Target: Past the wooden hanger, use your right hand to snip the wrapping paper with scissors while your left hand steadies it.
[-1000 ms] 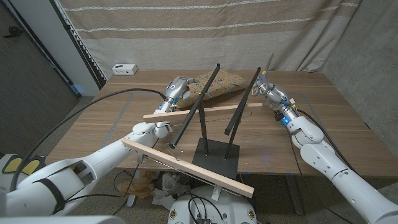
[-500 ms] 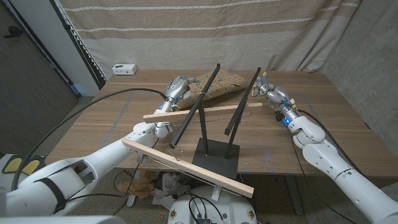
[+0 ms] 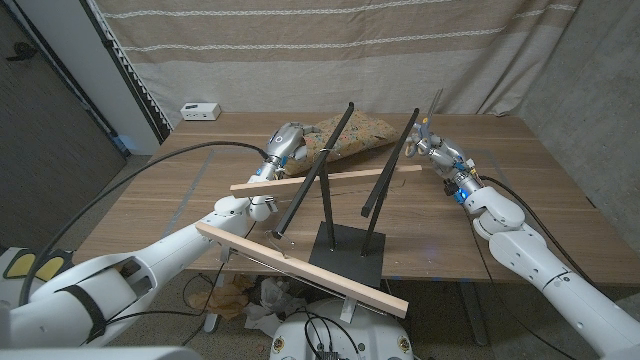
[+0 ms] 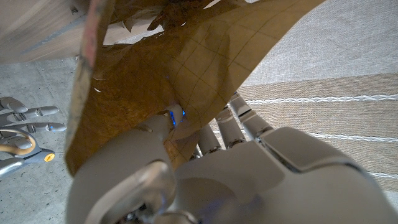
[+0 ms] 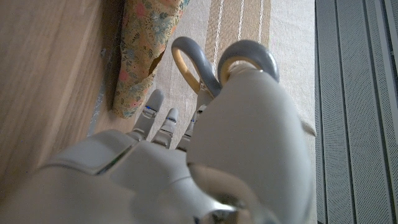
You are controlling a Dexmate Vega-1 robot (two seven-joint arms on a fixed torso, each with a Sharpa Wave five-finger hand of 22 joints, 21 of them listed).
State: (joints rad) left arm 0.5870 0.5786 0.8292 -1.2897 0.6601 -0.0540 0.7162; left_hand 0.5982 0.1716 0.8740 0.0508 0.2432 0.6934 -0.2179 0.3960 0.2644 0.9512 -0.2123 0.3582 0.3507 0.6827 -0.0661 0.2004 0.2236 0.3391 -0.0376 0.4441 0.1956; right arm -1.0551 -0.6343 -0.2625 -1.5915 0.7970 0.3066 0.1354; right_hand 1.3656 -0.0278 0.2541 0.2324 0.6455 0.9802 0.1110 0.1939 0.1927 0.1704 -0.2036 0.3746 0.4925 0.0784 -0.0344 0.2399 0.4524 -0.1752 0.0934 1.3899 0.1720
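Observation:
The floral wrapping paper (image 3: 352,134) lies bunched at the table's far middle, beyond the wooden hanger (image 3: 326,181). My left hand (image 3: 285,143) grips the paper's left end; the left wrist view shows its fingers (image 4: 219,129) under the brown underside of the paper (image 4: 186,62). To the right of the paper, my right hand (image 3: 434,150) holds the scissors (image 3: 429,106), blades pointing up and clear of the paper. In the right wrist view the scissors' grey handle loops (image 5: 211,61) stick out past my right hand (image 5: 186,162), with the paper (image 5: 140,56) a little beyond.
The hanger's black stand (image 3: 348,251) with slanted black rods stands in the table's middle, and a second wooden bar (image 3: 300,270) crosses the near edge. A small white box (image 3: 199,109) sits at the far left corner. A curtain hangs behind the table.
My right hand has turned a little, so the scissors' blades lean slightly more to the right. The left hand and the paper have not moved.

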